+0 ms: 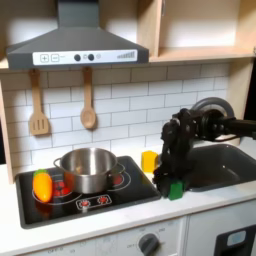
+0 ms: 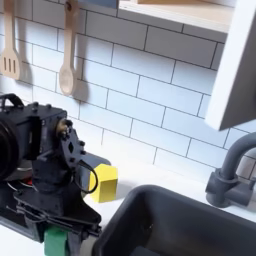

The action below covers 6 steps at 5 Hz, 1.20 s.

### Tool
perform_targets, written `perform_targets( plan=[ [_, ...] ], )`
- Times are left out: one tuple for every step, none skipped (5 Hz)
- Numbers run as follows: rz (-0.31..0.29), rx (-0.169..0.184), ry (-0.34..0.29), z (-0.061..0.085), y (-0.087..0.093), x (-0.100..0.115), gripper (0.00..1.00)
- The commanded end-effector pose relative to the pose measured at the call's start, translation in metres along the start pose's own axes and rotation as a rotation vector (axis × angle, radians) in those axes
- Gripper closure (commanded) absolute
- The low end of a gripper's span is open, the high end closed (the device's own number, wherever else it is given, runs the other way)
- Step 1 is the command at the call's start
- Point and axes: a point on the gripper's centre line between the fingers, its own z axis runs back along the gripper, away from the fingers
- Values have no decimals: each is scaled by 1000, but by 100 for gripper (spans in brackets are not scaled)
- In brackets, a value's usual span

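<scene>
arm: WidowX, black, bent down over counter between stove [image 1: 120,195] and sink [image 1: 225,165] in first exterior view.
gripper [image 1: 174,186]: pointing down, tips right at green block. In second exterior view gripper [image 2: 58,228] sits low at frame bottom, over same block.
jaw state: fingers appear open around green block, but contact partly hidden by arm body; can't tell for sure.
green block [image 1: 176,190]: on counter edge, just right of stove, just left of sink in first exterior view. In second exterior view green block [image 2: 56,240] is at bottom edge, partly cut off.
yellow block [image 1: 149,161]: on counter behind arm, near wall; second exterior view shows yellow block [image 2: 104,183] just beside the arm, apart from gripper.
pot [image 1: 88,169]: silver, on stove, well left of gripper in first exterior view.
orange item [image 1: 42,186]: on stove front-left, next to pot.
faucet [image 2: 232,170]: grey, second exterior view's right, behind sink.
wall: white tile; spatula [image 1: 38,105] and wooden spoon [image 1: 88,100] hang under hood [image 1: 75,45].
</scene>
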Motion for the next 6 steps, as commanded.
perform_targets(
  plan=[
    [31, 12, -13, 12, 1, 4, 0],
    [43, 3, -21, 16, 0, 10, 0],
    [45, -4, -47, 22, -3, 19, 0],
    [56, -6, -66, 24, -3, 32, 0],
    [65, -14, -65, 19, -3, 44, 0],
    [68, -12, -53, 11, -2, 54, 0]
  ],
)
